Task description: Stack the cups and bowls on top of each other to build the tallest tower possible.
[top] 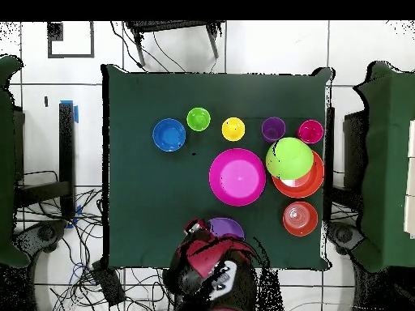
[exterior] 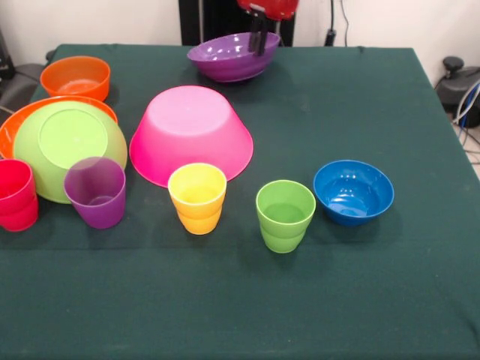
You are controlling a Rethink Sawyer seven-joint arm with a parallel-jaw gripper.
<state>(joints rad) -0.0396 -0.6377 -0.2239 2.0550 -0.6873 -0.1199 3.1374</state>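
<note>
My tool [exterior: 259, 39] has its dark fingers pinched on the rim of the glossy purple plastic bowl [exterior: 231, 58], tilted at the table's [exterior: 390, 285] far edge. The big pink plastic bowl [exterior: 191, 131] sits upside down mid-table, with the tumblers lined up in front.

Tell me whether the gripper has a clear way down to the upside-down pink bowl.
Probably yes: nothing sits on the pink bowl, but the gripper is at the purple bowl.
</note>
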